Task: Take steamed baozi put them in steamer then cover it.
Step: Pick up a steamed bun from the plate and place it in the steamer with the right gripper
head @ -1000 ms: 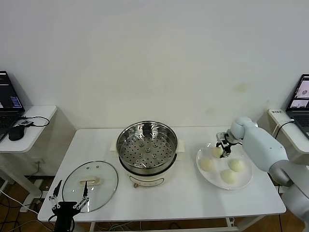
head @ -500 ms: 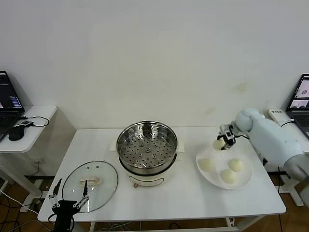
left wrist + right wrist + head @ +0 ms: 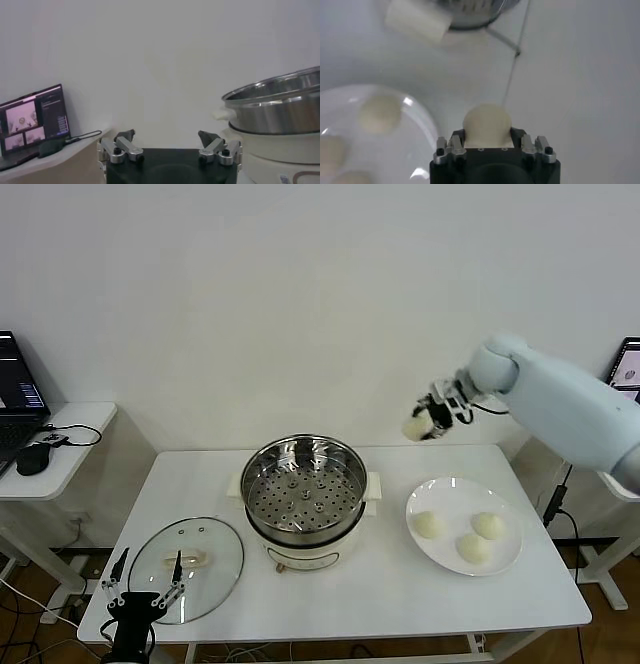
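Cream baozi (image 3: 417, 427) in raised right gripper (image 3: 432, 416)

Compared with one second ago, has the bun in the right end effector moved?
Yes. The bun held by the right end effector has risen off the white plate and shifted left, toward the steamer.

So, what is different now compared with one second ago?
The right gripper, shut on one baozi, has lifted it off the white plate and carried it up and toward the steamer. Three baozi remain on the plate. The steamer is still empty, the cover lies on the table, and the left gripper stays open near the cover.
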Motion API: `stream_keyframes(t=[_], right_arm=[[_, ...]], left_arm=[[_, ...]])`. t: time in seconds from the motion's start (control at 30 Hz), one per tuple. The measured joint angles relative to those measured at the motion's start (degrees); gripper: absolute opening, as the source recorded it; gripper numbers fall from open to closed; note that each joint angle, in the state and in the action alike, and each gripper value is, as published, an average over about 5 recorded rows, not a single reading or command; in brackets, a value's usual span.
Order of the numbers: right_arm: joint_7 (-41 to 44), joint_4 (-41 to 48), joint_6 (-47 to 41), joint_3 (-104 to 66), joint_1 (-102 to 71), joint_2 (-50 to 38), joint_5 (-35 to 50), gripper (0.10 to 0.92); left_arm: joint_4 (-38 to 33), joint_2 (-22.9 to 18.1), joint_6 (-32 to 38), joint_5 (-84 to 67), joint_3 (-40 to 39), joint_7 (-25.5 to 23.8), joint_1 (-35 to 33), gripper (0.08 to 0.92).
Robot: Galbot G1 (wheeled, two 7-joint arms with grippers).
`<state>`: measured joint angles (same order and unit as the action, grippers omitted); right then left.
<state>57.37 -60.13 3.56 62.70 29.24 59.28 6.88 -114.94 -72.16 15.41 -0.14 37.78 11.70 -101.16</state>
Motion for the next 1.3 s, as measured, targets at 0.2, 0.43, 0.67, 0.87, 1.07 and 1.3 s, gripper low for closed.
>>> stream_keyframes(t=[0.2,0.43,0.67,0.87,1.07,1.3], right_arm=[[-1.94,0.05,3.34,4.16,1.75,6.61,1.36,0.582],[-4.34,1.74,9.07,7.75,1.49,12.97,-1.49,0.585],[-6.78,4.94,15.53,8.68,-1.17,17.41,-8.37,0.585],[-9.10,8.67,20.98,8.27,-3.81,20.13,-15.47,0.585],[-11.08,12.03,25.26,7.28,-5.99,21.89,-21.94,0.585],[-13.22,15.48,28.49,5.72,-7.64,23.58,-27.74,0.623]], left_arm=[[-0.28,-0.04,-0.21,-0.43,0.49,0.32,-0.19,0.823],[-0.54,-0.82,-0.18,-0.57,0.69,0.59,-0.22,0.823],[-0.56,-1.43,-0.07,-0.68,0.99,0.78,-0.11,0.823],[-0.56,-1.56,-0.05,-0.91,1.18,0.82,0.09,0.823],[-0.25,-1.59,-0.08,-1.01,1.13,0.81,0.52,0.823],[-0.11,-1.58,-0.12,-1.05,0.86,0.79,0.84,0.823]])
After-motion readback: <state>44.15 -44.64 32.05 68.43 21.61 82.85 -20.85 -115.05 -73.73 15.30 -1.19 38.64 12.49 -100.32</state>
